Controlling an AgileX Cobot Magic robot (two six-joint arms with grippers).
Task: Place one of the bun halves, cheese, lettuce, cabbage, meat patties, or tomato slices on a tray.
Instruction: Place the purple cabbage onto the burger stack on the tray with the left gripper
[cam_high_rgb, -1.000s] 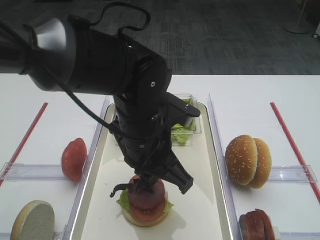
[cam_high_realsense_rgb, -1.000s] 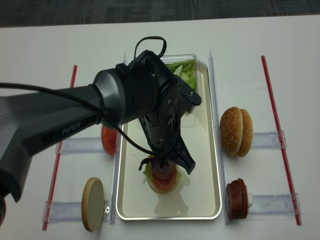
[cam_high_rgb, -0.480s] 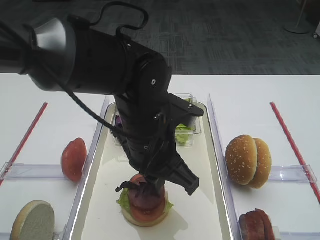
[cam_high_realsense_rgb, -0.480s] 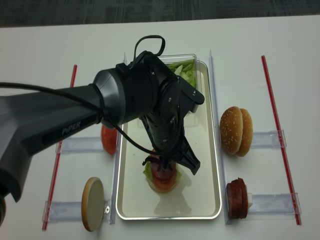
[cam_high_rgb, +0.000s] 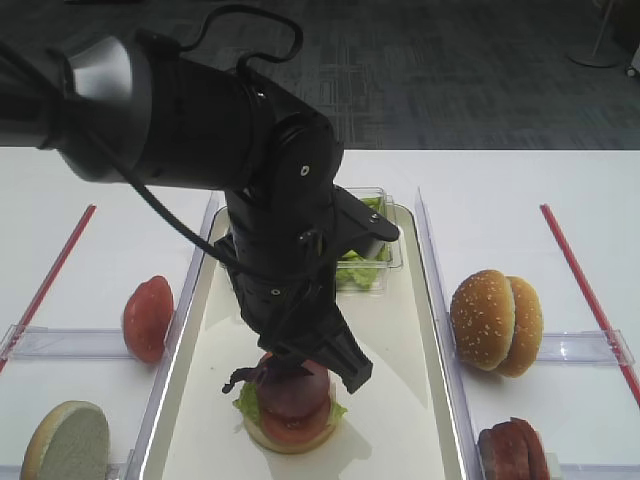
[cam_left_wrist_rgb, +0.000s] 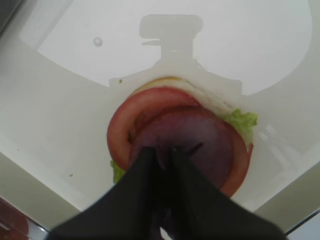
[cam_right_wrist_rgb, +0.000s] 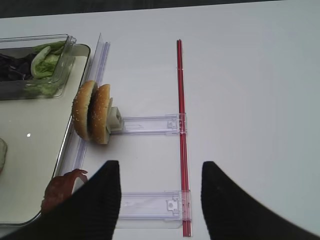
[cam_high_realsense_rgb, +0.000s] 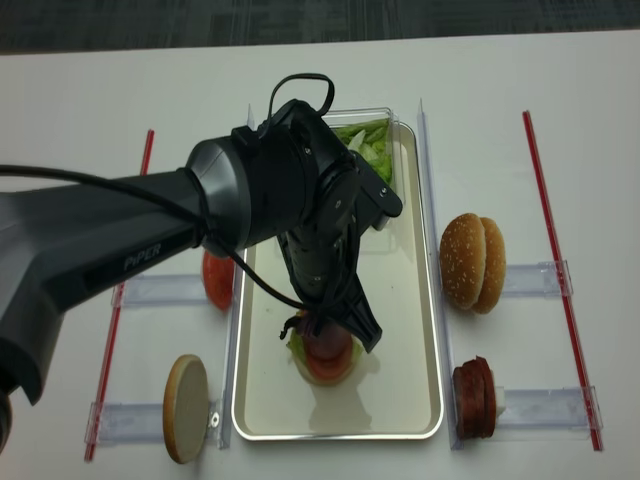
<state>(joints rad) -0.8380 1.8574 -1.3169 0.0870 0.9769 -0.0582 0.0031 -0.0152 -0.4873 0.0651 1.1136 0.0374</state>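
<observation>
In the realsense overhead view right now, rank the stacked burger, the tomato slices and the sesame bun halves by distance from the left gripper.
1. Stacked burger, directly under the left gripper.
2. Tomato slices, to its left.
3. Sesame bun halves, farther right.

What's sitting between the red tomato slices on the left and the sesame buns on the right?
The tray, holding a half-built burger with the left hand over it, seen in the overhead view.
</observation>
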